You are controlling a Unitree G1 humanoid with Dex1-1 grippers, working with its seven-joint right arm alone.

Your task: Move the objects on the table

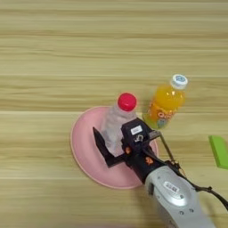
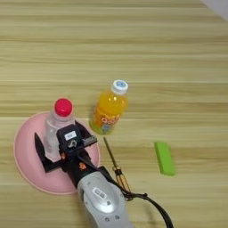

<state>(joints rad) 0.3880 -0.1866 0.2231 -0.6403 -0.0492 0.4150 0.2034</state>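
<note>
The silver forearm (image 2: 101, 200) is reaching in nearest, its right gripper (image 2: 53, 149) straddling the clear bottle (image 2: 57, 129) standing on the pink plate (image 2: 24, 156) on the bench (image 2: 133, 44); jaws looking open around it (light, crushable, best held mid-body). Rightward are the orange juice bottle (image 2: 108, 109) (label unreadable), screwdriver (image 2: 115, 164), green block (image 2: 164, 158).

A wide light-wood table (image 1: 53, 40) fills nearly the whole frame, its grain running in horizontal bands of tan and pale cream from left edge to right edge. The bands alternate darker and lighter all the way from top to bottom. Light falls evenly and softly, with only faint shadows on the wood. In the upper right corner of the right eye view, a small pale grey patch (image 2: 219, 6) shows beyond the table's edge.
</note>
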